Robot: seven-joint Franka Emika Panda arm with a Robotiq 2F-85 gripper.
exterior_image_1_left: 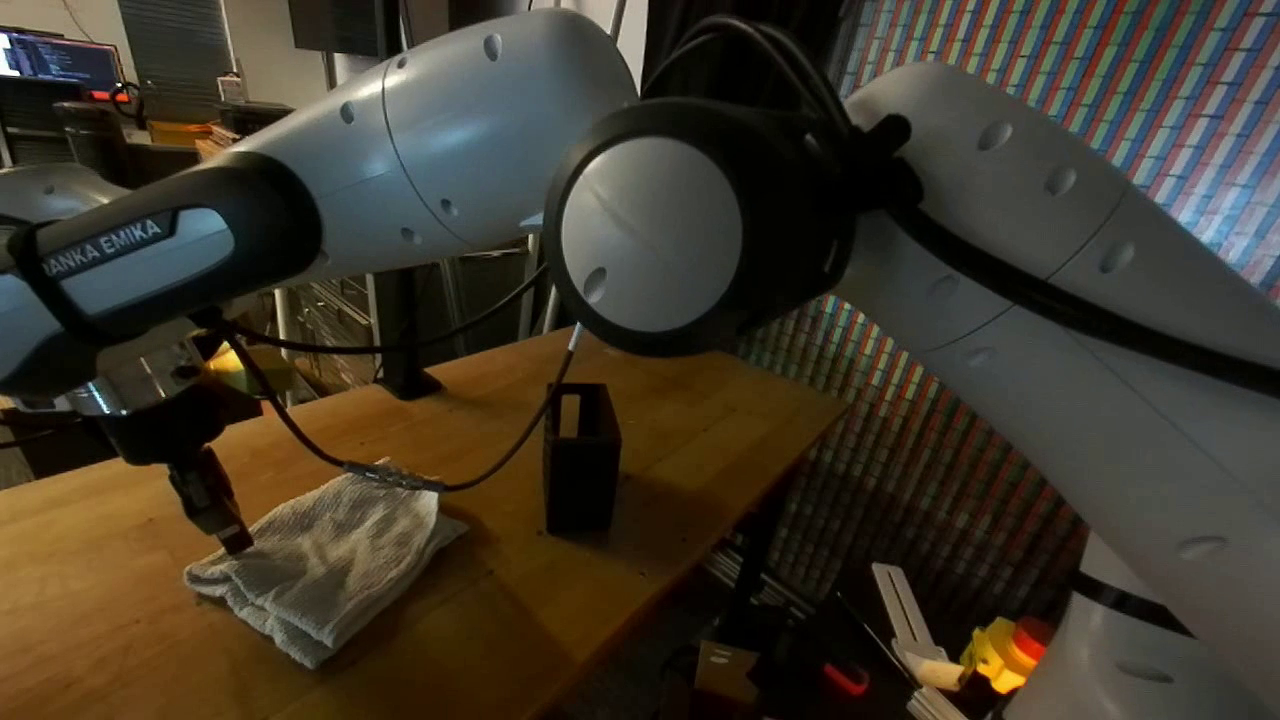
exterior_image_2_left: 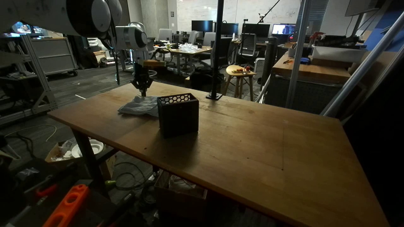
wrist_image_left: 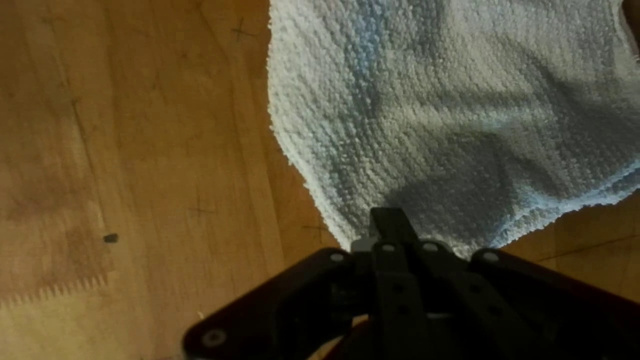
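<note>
Cloth (exterior_image_1_left: 325, 560), pale and textured, is what we see just under the fingers (wrist_image_left: 393, 235), resting on the wooden table (exterior_image_2_left: 227, 142), the largest thing around them, which runs well out to their right in an exterior view. Above the fingers we see the grey-white arm (exterior_image_1_left: 650, 235), bent at its joints and holding them pointed downward. Next in size, we have a black post (exterior_image_2_left: 217, 47) rising from the table to the right of the fingers in both exterior views. Also to their right in both, we make out an upright black box (exterior_image_2_left: 179, 116), with most of the cloth between it and the fingers in one of them. We see the cloth folded in layers, spreading up and to the right from the fingers in the wrist view, where they sit at its edge. We find the fingers standing fully together, but whether they pinch a little of the cloth we cannot tell. Smallest, we notice a dark mark (wrist_image_left: 110, 238) on the table, well left of the fingers in the wrist view.
</note>
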